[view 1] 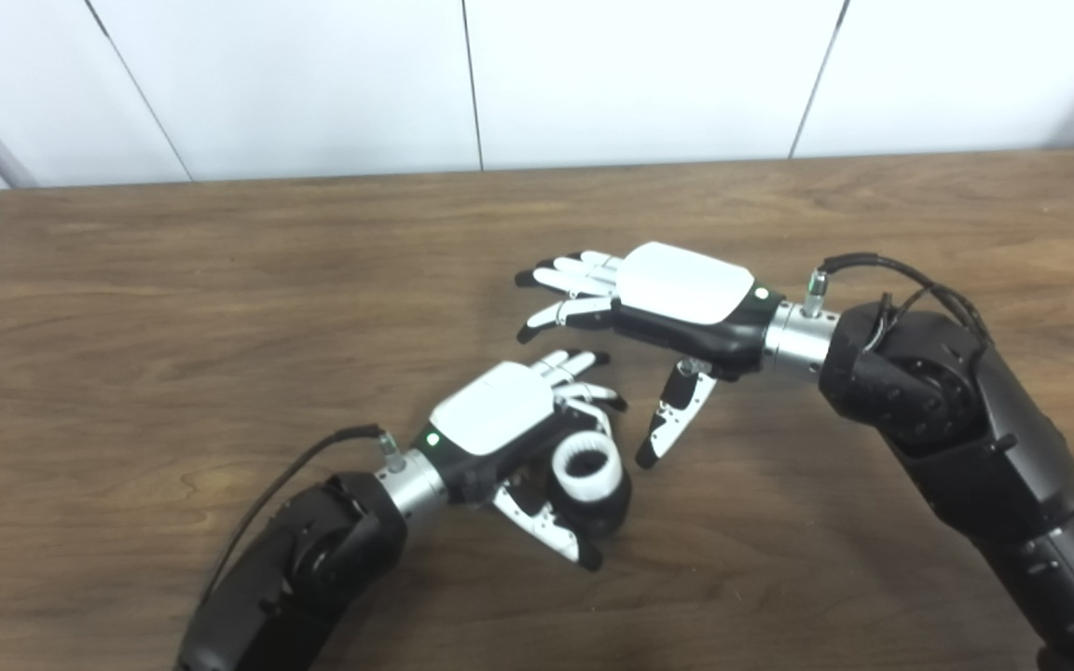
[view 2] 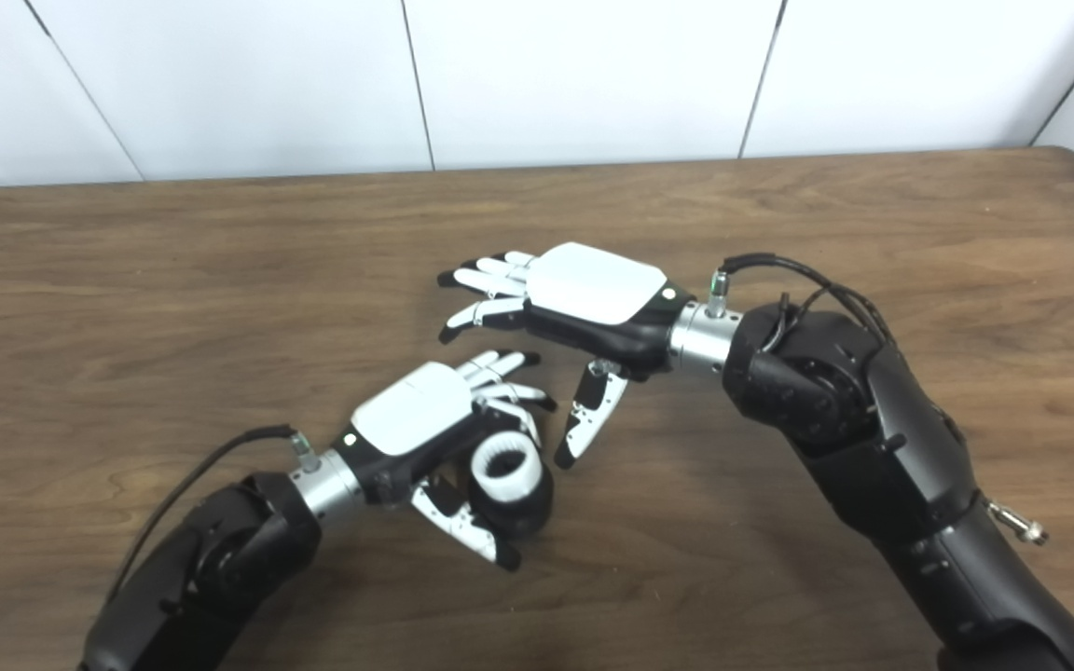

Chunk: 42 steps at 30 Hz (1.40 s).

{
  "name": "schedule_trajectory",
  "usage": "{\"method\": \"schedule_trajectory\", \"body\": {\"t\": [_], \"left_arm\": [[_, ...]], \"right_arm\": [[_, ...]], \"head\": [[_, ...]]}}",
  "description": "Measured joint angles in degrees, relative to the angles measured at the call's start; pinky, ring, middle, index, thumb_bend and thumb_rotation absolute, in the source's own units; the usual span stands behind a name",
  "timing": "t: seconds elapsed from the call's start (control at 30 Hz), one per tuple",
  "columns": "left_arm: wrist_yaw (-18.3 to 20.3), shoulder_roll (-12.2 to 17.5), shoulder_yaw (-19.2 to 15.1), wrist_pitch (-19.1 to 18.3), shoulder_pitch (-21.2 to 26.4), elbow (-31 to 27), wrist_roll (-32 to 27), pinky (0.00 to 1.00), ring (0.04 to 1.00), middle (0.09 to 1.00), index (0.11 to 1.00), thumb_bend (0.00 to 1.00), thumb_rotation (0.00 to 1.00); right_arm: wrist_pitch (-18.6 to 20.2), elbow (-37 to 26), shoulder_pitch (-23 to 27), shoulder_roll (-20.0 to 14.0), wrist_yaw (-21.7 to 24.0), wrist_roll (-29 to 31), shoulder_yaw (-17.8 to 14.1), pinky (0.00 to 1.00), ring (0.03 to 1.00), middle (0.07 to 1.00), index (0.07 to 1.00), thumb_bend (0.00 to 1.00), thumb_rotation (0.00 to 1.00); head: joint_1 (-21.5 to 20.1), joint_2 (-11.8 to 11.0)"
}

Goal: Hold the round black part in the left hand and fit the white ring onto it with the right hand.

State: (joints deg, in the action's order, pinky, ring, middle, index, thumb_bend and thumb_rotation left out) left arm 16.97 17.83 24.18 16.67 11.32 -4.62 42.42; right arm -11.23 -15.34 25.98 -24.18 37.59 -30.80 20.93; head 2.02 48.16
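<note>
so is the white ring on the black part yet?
On. The white ring sits atop the round black part in the left hand; right hand is open.

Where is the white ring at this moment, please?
The white ring sits on top of the round black part, which the left hand holds low in the middle of both views. The open right hand is just behind it, not touching.

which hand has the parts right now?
The left hand: its fingers curl around the round black part with the white ring seated on top. The right hand hovers open, empty.
</note>
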Motion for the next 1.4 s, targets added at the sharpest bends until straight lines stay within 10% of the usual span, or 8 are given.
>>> {"method": "schedule_trajectory", "body": {"t": [0.87, 0.97, 1.17, 1.4], "left_arm": [[-9.08, 4.54, -4.95, 4.27, 3.64, 9.06, 2.19, 1.0, 0.972, 0.813, 0.492, 0.52, 0.07], [-9.34, 4.81, -4.94, 4.37, 3.64, 9.3, 2.14, 1.0, 0.975, 0.835, 0.631, 0.95, 0.18], [-7.51, 5.05, -4.84, 2.9, 3.61, 8.75, 1.29, 1.0, 0.995, 0.927, 0.931, 1.0, 0.3], [-4.76, 5.03, -5.16, -0.19, 2.33, 5.97, -1.86, 1.0, 1.0, 0.985, 1.0, 1.0, 0.43]], "right_arm": [[5.24, -5.6, 1.7, -0.54, 2.67, 0.5, -2.13, 1.0, 1.0, 1.0, 0.808, 0.97, 0.04], [5.25, -5.59, 1.7, -0.55, 2.67, 0.38, -2.14, 1.0, 1.0, 1.0, 0.806, 0.97, 0.03], [5.16, -5.54, 1.7, -0.33, 2.18, 0.01, -2.14, 1.0, 1.0, 1.0, 0.809, 0.96, 0.03], [5.05, -4.4, 1.56, 0.11, 0.72, -1.49, -2.37, 1.0, 1.0, 0.997, 0.85, 0.97, 0.13]], "head": [[-0.36, -0.17], [-0.35, -0.17], [-0.18, -0.97], [0.0, -1.32]]}}
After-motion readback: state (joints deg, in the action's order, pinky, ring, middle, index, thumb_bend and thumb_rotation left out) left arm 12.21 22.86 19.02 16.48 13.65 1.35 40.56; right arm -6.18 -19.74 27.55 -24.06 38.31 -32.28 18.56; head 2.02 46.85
